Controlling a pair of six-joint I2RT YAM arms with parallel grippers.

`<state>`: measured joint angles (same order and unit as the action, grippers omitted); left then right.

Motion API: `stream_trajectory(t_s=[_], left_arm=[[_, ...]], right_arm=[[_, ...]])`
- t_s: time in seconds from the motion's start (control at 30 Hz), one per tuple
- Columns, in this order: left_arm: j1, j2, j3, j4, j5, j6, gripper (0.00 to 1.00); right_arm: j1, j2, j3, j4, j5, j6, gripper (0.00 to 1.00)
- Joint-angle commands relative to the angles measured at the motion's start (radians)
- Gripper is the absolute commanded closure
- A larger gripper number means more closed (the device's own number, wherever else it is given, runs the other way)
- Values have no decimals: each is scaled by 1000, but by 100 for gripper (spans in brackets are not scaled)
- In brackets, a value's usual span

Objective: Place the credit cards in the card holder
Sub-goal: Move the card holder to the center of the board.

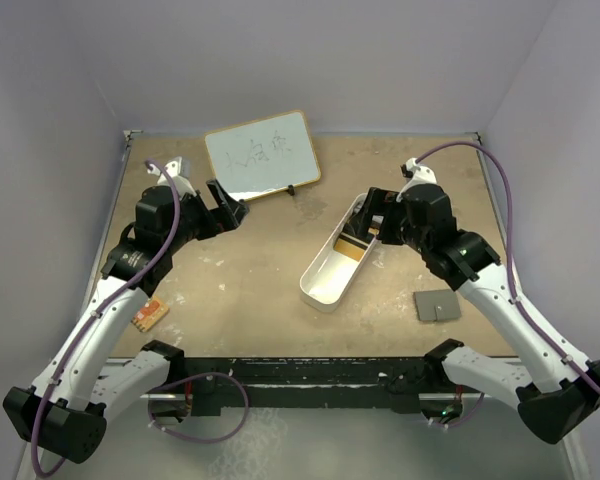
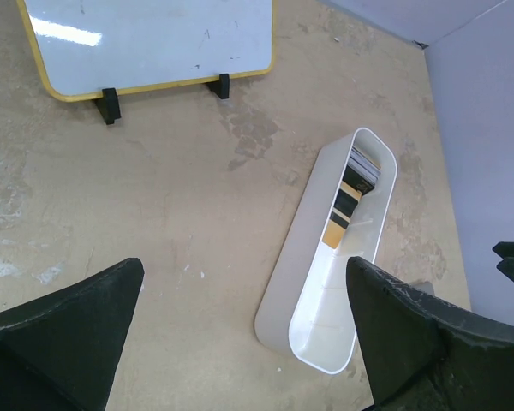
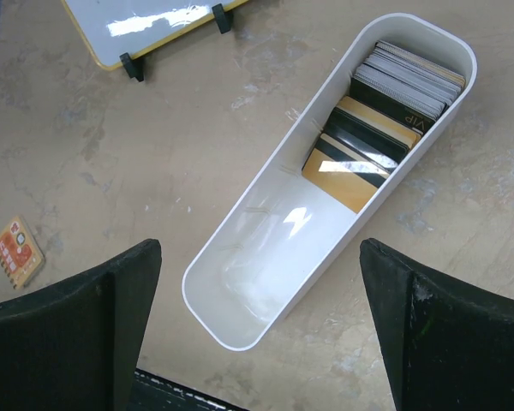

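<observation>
The credit cards (image 3: pixel 377 128), yellow-orange, black and white-grey, lie stacked in the far end of a long white tray (image 3: pixel 248 287); they also show in the left wrist view (image 2: pixel 347 201) and the top view (image 1: pixel 352 247). The card holder (image 1: pixel 437 305), a flat dark grey square, lies shut on the table to the right of the tray (image 1: pixel 315 290), beside my right forearm. My right gripper (image 1: pixel 375 215) hangs open above the tray's far end, its jaws (image 3: pixel 259 248) wide with nothing between them. My left gripper (image 1: pixel 230 205) is open and empty over bare table left of the tray (image 2: pixel 244 274).
A yellow-framed whiteboard (image 1: pixel 262 153) stands on black feet at the back of the table. A small orange-brown patterned board (image 1: pixel 151 315) lies near the front left, beside my left arm. Grey walls close the table in on three sides.
</observation>
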<state>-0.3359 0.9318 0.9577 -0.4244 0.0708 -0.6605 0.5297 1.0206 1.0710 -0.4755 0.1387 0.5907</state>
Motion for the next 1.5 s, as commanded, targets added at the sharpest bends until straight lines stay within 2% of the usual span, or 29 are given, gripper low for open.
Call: stream_trajectory(t_s=[0.0, 0.37, 0.57, 0.73, 0.87, 0.97, 1.2, 1.47], left_arm=[[7, -8, 42, 25, -35, 7, 0], [6, 45, 20, 26, -25, 23, 0], [7, 85, -22, 19, -18, 25, 0], [7, 142, -84, 48, 7, 1, 2], [7, 204, -128, 80, 104, -8, 9], [7, 206, -163, 123, 180, -6, 11], [7, 169, -198, 133, 202, 51, 11], [7, 179, -180, 88, 181, 95, 12]], right_arm=[[-3, -24, 4, 2, 12, -6, 0], [-3, -20, -15, -34, 27, 40, 0], [-4, 46, -18, -208, 151, 184, 2], [-17, 121, -67, -286, 278, 256, 11], [-57, 151, -90, -307, 325, 316, 31], [-109, 151, -127, -298, 356, 350, 43], [-309, 162, -237, -281, 303, 389, 45], [-373, 218, -297, -278, 361, 452, 49]])
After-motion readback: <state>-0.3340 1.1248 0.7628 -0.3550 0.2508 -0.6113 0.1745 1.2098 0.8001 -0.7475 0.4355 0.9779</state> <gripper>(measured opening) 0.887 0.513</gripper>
